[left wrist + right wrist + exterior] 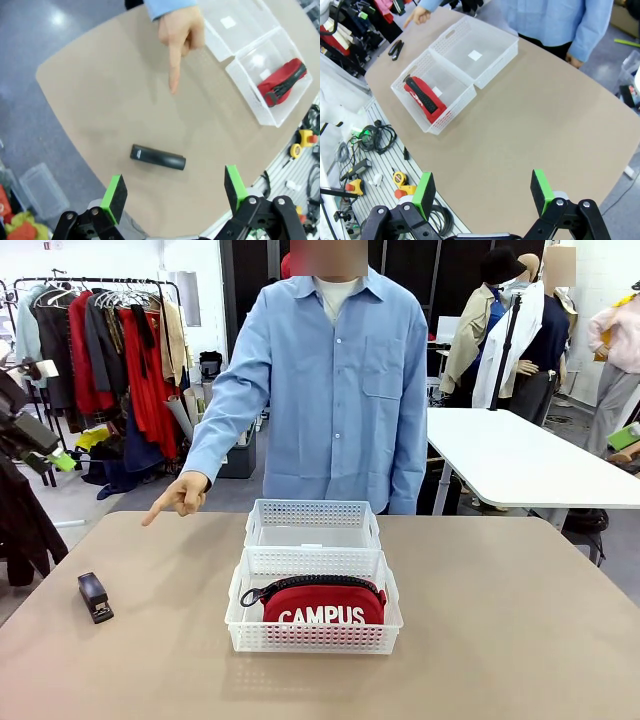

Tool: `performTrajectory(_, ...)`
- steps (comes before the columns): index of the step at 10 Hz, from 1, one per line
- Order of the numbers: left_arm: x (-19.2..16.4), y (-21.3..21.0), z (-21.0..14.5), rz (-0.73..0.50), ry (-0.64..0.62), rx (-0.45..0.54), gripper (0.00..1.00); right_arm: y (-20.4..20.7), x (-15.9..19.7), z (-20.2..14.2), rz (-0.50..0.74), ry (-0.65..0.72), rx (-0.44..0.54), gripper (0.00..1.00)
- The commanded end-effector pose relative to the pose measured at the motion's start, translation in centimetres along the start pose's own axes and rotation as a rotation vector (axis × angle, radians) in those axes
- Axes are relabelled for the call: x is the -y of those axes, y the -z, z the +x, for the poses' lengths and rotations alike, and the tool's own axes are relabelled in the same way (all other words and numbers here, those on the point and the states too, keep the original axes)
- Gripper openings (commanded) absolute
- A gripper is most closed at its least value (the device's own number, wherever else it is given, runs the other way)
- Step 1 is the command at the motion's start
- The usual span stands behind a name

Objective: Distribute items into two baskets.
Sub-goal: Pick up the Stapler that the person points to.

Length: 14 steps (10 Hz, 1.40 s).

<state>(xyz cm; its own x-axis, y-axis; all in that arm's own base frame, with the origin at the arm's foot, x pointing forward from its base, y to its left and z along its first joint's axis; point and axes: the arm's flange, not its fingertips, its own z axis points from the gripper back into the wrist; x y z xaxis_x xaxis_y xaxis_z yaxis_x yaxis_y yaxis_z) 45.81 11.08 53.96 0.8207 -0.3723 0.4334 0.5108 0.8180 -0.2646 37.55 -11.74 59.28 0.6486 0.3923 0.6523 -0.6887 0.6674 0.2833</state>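
L gripper (175,184) & R gripper (482,184) both wide open, raised.

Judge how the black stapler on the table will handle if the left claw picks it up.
The stapler looks rigid, so it probably won't flex. Its smooth rounded top may slip in the open left claw. Lying flat on the table, it seems unlikely to roll.
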Motion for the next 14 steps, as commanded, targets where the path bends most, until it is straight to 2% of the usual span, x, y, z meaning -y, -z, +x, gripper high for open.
performTrajectory(1, 0.6, 1.4, 0.9, 0.044, -0.192, -0.113, 1.00, 0.0, -0.1, 0.0, 0.001, -0.002, 0.001, 1.00)
performTrajectory(3, 0.7, 3.5, 1.4, 0.139, -0.374, -0.186, 1.00, 0.0, -0.1, 0.0, 0.001, -0.002, 0.001, 1.00)
performTrajectory(6, 0.6, 6.3, 1.5, 0.219, -0.536, -0.256, 1.00, 0.0, -0.1, 0.0, 0.001, -0.002, 0.001, 1.00)
performTrajectory(8, 0.6, 8.1, 1.1, 0.260, -0.641, -0.247, 1.00, 0.0, -0.1, 0.0, 0.001, -0.002, 0.001, 1.00)
performTrajectory(14, 0.5, 13.3, -1.0, 0.293, -0.798, -0.259, 1.00, 0.0, -0.1, 0.0, 0.001, -0.002, 0.001, 1.00)
